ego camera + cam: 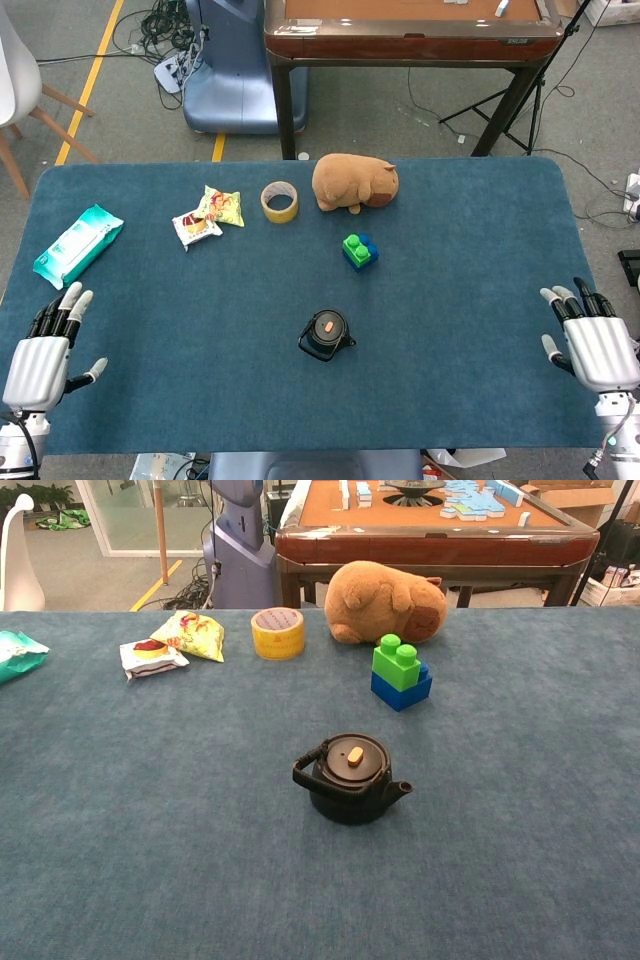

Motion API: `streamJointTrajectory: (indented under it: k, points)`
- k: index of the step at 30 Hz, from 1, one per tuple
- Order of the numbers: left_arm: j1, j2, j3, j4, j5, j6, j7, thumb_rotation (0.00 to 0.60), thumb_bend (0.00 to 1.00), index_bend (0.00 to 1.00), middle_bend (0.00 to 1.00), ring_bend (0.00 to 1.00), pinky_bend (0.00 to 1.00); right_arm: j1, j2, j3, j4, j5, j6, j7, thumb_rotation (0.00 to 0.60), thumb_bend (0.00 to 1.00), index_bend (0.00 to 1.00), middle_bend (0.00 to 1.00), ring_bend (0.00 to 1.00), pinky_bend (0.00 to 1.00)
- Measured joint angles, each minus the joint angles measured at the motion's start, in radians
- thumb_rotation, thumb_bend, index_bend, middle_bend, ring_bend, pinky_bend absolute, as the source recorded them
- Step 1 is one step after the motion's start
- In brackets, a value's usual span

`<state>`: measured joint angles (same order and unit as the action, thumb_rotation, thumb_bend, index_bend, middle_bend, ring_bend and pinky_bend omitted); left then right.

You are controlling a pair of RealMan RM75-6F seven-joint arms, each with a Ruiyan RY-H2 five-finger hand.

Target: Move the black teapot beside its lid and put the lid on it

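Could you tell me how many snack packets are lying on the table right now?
2. A yellow snack packet and a white one lie touching at the table's far left, left of the tape roll. Nothing appears hidden.

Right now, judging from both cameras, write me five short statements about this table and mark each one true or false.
1. The lid sits on the black teapot. True.
2. The right robot hand grips the teapot's handle. False: it is at the table's right edge, fingers apart, holding nothing.
3. The green and blue block stands in front of the brown plush animal. True.
4. The roll of yellow tape lies right of the block. False: it lies to its left, between the snack packets and the plush.
5. The left robot hand holds the green wipes packet. False: it is empty, apart from the packet.
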<state>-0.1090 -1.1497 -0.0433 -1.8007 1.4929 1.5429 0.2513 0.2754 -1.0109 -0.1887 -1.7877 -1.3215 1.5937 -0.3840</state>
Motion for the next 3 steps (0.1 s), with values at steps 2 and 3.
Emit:
streamJointTrajectory:
  k: [2,3]
  points:
    - [0.003,-0.002,-0.001,0.001,-0.001,0.003,0.000,0.600,0.17,0.00,0.00,0.00,0.08,-0.007,0.000,0.013,0.004,-0.009,-0.010,0.005,0.600,0.33,0.21,0.22,0.08,0.20]
    - [0.004,-0.003,-0.002,0.002,-0.001,0.004,-0.001,0.600,0.17,0.00,0.00,0.00,0.08,-0.009,0.001,0.017,0.005,-0.014,-0.014,0.005,0.600,0.33,0.21,0.22,0.08,0.20]
